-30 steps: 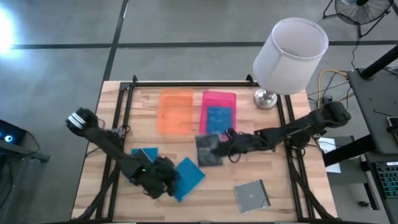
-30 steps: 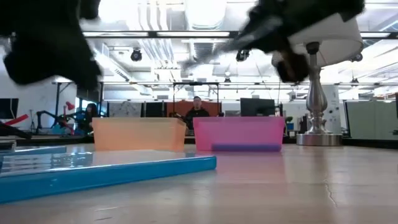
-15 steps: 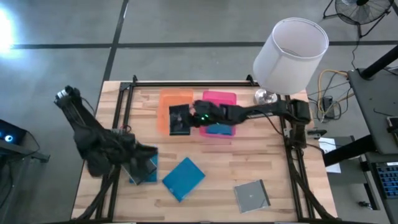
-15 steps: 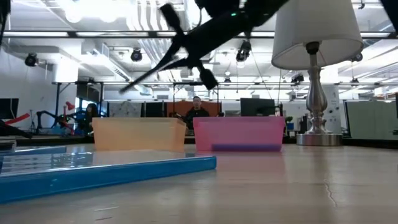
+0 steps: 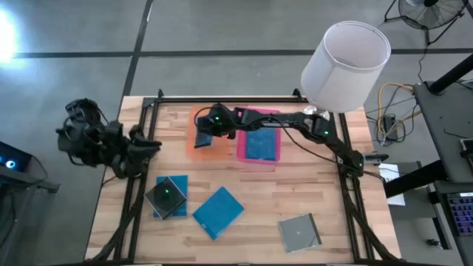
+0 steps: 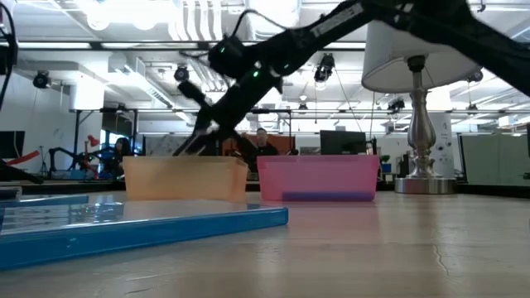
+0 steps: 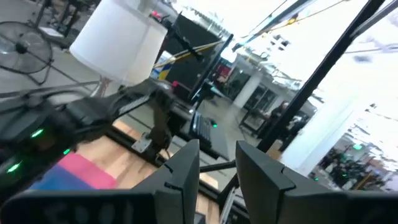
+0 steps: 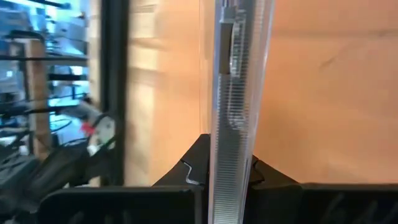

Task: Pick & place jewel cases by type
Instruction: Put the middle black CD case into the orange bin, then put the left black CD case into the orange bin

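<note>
The right pincer (image 5: 207, 131) hangs over the orange tray (image 5: 210, 142), clenched on a dark jewel case (image 8: 239, 87) that seems tilted on edge. The left pincer (image 7: 214, 168) is released, raised off the counter's (image 5: 332, 214) left edge. Other cases (image 5: 219, 211) lie flat nearby.

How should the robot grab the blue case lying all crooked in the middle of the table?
The blue jewel case lies flat, turned like a diamond, with bare wood all around. Probably best by one edge, fingers turned to pinch its thickness. It is too wide to grab across. The right gripper, holding a case, is nearest.
</note>
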Available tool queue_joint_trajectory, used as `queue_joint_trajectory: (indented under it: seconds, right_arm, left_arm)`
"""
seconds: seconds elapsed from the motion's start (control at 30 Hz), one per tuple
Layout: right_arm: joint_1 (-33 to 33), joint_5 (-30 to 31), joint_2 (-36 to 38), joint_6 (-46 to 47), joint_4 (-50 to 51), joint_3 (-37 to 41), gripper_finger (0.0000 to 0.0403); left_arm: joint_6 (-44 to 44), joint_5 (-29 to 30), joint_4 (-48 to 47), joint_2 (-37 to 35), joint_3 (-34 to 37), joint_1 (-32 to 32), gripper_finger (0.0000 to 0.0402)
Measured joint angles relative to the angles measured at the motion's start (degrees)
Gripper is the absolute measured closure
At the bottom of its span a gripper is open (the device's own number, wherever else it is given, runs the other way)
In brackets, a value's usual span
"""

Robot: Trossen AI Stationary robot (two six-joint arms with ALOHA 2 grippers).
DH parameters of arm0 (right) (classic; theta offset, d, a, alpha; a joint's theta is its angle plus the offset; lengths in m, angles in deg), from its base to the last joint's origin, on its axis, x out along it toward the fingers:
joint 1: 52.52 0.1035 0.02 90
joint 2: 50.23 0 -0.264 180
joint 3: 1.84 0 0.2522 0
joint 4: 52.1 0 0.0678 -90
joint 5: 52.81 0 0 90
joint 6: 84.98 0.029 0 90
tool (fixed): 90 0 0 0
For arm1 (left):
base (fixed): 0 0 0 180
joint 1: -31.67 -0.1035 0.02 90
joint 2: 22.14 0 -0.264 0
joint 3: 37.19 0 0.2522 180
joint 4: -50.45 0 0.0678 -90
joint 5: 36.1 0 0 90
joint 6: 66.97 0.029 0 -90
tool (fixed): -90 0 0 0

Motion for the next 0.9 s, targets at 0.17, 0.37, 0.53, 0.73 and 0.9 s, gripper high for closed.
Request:
queue_joint_trajectory:
  seconds: [0.17, 0.37, 0.53, 0.73, 0.9]
  right_arm:
    - [-1.2, -4.6, -5.8, 0.8, 10.3, -10.7, 0.0383]
    - [-1.5, -4.2, -10.1, -4.3, 25.8, -20.7, 0.0304]
    - [-1.2, -1.5, -8.3, -8.0, 27.1, -20.8, 0.0212]
    - [-1.1, 1.3, -5.3, -16.7, 42.4, -21.2, 0.0135]
    - [4.1, 7.7, -0.2, -31.7, 51.5, -21.3, 0.0099]
  left_arm:
    - [1.7, -0.8, 0.0, -2.4, 0.0, 0.0, 0.0315]
    - [1.9, -1.5, -4.1, -5.2, 0.0, 0.0, 0.0315]
    - [1.4, -2.0, -7.1, -6.4, 0.0, 0.0, 0.0315]
    - [0.8, -2.0, -8.1, -6.4, 0.1, 0.0, 0.0315]
    - [-8.3, -1.9, -19.6, -5.1, 0.6, 0.0, 0.0315]
